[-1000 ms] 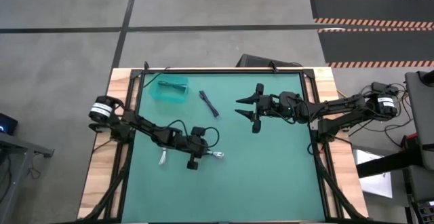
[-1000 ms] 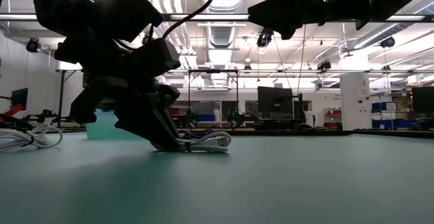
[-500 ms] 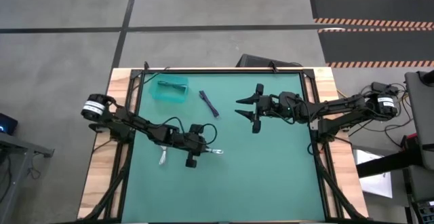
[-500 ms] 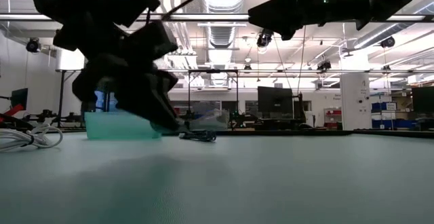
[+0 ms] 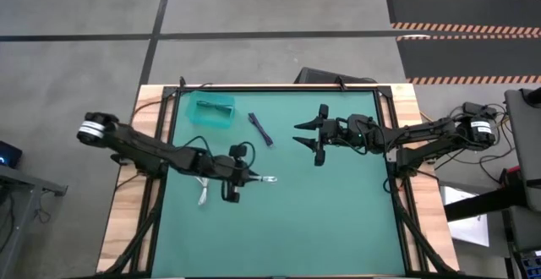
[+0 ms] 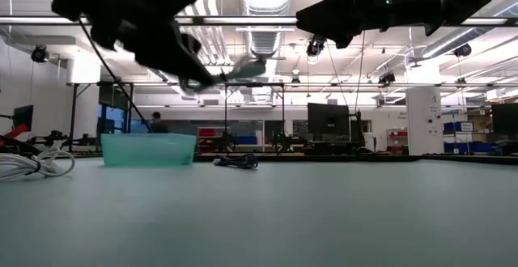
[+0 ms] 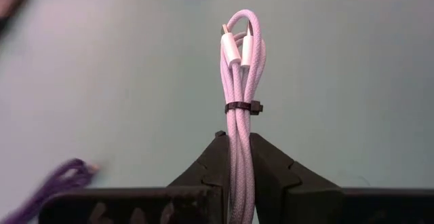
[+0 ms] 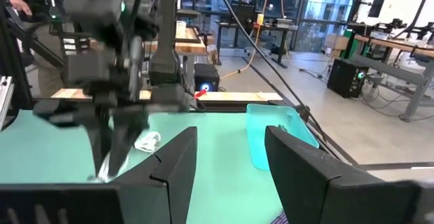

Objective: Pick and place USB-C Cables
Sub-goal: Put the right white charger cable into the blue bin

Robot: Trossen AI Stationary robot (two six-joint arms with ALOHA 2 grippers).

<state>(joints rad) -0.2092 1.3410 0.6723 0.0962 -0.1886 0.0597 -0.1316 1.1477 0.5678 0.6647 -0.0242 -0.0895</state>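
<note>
Gripping white cable (image 7: 239,102) – left pincer (image 7: 237,157) clamped, aloft | right pincer (image 8: 230,157) agape – empty

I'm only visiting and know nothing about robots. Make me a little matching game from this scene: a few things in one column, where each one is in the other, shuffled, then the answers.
Things:
1. white cable
2. dark cable
3. teal tray
4. second white cable

Places:
A. lying on the mat beside the left arm
B. at the mat's far left corner
C. lying on the mat between the tray and the right gripper
D. pinched in the left gripper, lifted off the mat

Pairs: 1-D, 2-C, 3-B, 4-A
</note>
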